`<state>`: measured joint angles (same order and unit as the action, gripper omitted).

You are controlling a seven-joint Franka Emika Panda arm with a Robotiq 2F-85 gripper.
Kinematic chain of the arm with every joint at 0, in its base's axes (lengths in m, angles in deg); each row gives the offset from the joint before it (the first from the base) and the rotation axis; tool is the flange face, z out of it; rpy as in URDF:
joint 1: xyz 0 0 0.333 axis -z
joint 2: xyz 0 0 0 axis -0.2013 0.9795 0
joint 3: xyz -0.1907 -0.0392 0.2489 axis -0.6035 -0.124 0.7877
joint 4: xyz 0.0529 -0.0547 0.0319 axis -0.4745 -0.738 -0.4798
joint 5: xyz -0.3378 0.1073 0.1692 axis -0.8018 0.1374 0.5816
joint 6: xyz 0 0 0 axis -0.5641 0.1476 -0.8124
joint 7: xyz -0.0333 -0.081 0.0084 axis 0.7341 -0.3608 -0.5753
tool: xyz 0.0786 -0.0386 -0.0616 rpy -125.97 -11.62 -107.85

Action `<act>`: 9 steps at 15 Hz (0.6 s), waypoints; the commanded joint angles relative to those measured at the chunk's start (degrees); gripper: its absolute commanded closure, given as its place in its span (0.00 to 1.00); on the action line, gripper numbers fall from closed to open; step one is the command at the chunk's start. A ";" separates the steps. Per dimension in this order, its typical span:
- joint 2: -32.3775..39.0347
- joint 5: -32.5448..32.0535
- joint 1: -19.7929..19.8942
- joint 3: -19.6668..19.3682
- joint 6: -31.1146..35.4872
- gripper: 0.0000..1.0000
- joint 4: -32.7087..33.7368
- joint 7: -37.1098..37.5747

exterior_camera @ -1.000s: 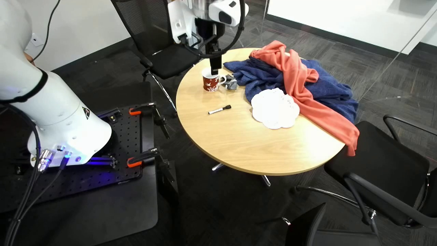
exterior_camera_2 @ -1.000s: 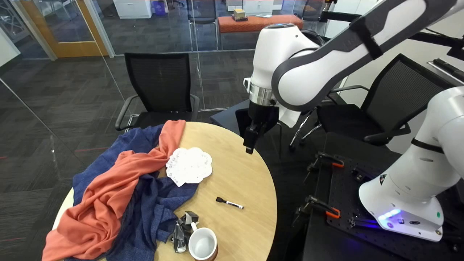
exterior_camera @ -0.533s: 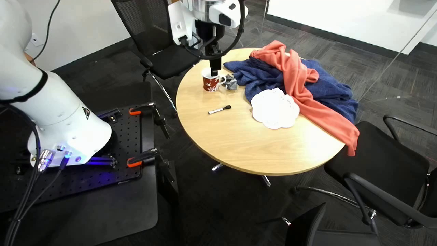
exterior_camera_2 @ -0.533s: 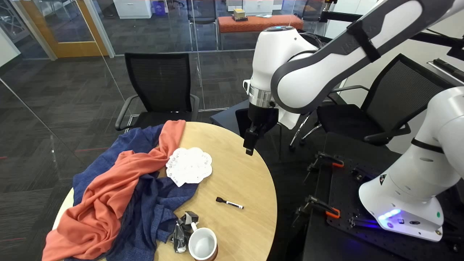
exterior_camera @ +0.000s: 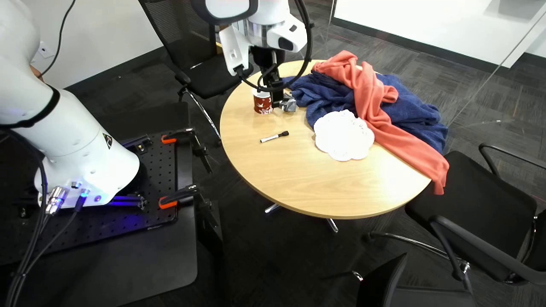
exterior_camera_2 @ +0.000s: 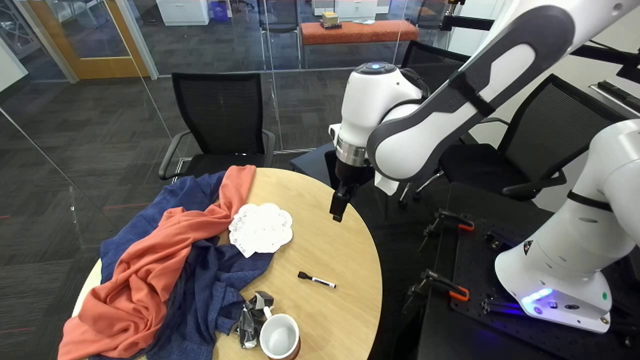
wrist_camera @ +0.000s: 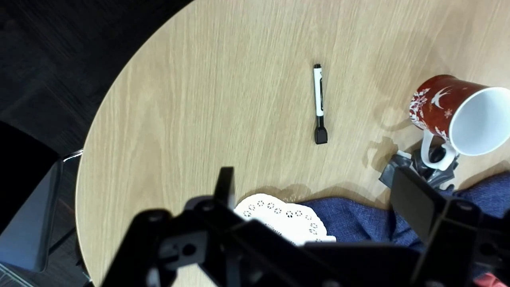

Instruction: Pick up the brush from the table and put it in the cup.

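The brush (exterior_camera: 274, 137) is a thin pen-like stick, white in the body with a dark end. It lies flat on the round light-wood table (exterior_camera: 298, 183), and shows in the other views too: brush (exterior_camera_2: 316, 280), brush (wrist_camera: 318, 93). The dark-red cup (exterior_camera: 262, 104) with white markings stands upright, its white inside visible in the wrist view (wrist_camera: 480, 119). My gripper (wrist_camera: 314, 187) is open and empty, its fingers (wrist_camera: 414, 201) wide apart. It hangs above the table, apart from the brush, near the rim in an exterior view (exterior_camera_2: 337, 216). In an exterior view the gripper (exterior_camera: 276, 103) hides the cup's handle.
A crumpled grey-black wrapper (exterior_camera_2: 250, 322) lies against the cup's handle side. A white lacy doily (exterior_camera: 343, 138), a blue cloth (exterior_camera: 409, 106) and an orange cloth (exterior_camera: 375, 98) cover one side of the table. Black chairs (exterior_camera: 473, 204) stand around it.
The arm has come lower, and the gripper has moved slightly inward over the table. The gripper now covers the cup's handle in an exterior view. The brush and cup have not moved.
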<state>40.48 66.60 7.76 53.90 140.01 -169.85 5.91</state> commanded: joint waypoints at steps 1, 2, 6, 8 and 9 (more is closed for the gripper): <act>6.52 -2.03 -0.65 0.92 5.00 0.00 1.73 2.77; 8.37 -2.57 -1.06 1.09 6.19 0.00 2.08 3.55; 15.76 -4.54 -3.08 1.79 8.97 0.00 5.06 5.62; 19.66 -6.35 -5.01 1.02 10.24 0.00 7.51 7.53; 21.63 -7.57 -6.10 0.34 10.49 0.00 8.99 8.57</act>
<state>56.31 62.16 4.01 55.29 148.62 -165.31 10.67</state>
